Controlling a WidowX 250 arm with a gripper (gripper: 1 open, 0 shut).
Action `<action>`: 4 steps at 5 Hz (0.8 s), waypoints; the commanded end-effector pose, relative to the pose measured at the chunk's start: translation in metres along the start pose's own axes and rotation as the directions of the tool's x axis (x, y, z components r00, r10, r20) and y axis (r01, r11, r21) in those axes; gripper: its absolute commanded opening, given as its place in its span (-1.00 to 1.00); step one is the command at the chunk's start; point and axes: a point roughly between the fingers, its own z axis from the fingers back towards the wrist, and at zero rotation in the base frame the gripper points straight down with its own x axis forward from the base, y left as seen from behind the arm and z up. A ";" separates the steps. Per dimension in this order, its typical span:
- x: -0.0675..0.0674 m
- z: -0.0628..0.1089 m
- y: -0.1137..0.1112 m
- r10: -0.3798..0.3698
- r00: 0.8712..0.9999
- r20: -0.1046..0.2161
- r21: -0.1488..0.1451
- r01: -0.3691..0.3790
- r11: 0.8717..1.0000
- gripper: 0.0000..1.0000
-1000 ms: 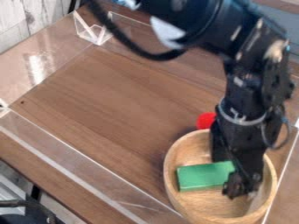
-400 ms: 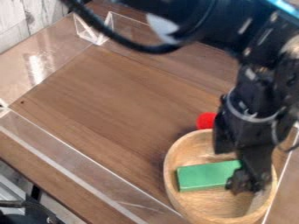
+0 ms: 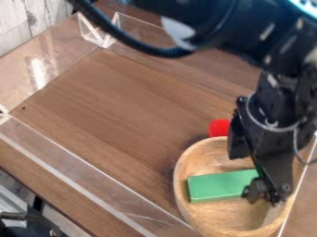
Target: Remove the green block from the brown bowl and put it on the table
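The brown bowl [image 3: 183,176] stands on the table [image 3: 124,102] at the lower right. A flat green block [image 3: 220,186] lies inside it, towards its left side. My black gripper [image 3: 264,192] points down into the bowl just right of the block. Its jaws stand open, with nothing between them. The block's right end sits close to the nearer fingertip; I cannot tell whether they touch. The arm hides the right part of the bowl.
A small red object [image 3: 218,127] lies on the table just behind the bowl, next to the arm. Clear acrylic walls [image 3: 74,171] edge the tabletop at the front left and at the back. The bowl sits near the frame's lower right corner.
The wrist has tilted a little above the bowl. The green block lies where it was and the jaws have stayed open.
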 end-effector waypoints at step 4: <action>-0.005 -0.007 0.016 -0.019 0.999 0.033 0.042 0.018 0.999 1.00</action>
